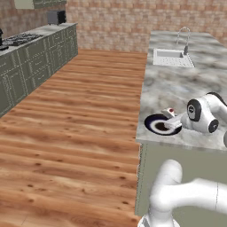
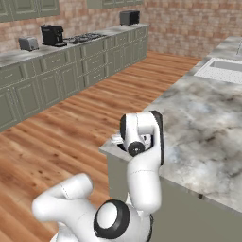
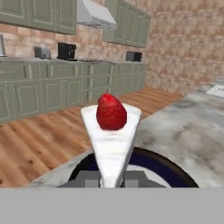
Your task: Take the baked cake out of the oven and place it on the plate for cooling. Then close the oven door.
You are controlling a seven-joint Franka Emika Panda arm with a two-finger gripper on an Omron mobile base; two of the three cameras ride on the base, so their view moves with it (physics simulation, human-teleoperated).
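Observation:
A white wedge of cake (image 3: 111,140) topped with a strawberry (image 3: 111,112) stands between my fingertips (image 3: 85,179), and my gripper (image 3: 111,180) is shut on it. Right under it is the dark blue-rimmed plate (image 3: 162,164). In the left base view the plate (image 1: 153,125) lies at the near left corner of the marble island, and my gripper (image 1: 171,120) holds the cake (image 1: 169,111) over it. Whether the cake touches the plate I cannot tell. The oven and the oven door are out of view.
The marble island counter (image 1: 177,86) carries a sink (image 1: 172,57) with a faucet (image 1: 185,37) at its far end. The island's edge drops to the wood floor (image 1: 80,115) just left of the plate. Green cabinets (image 2: 56,75) with a coffee machine (image 2: 52,35) line the far wall.

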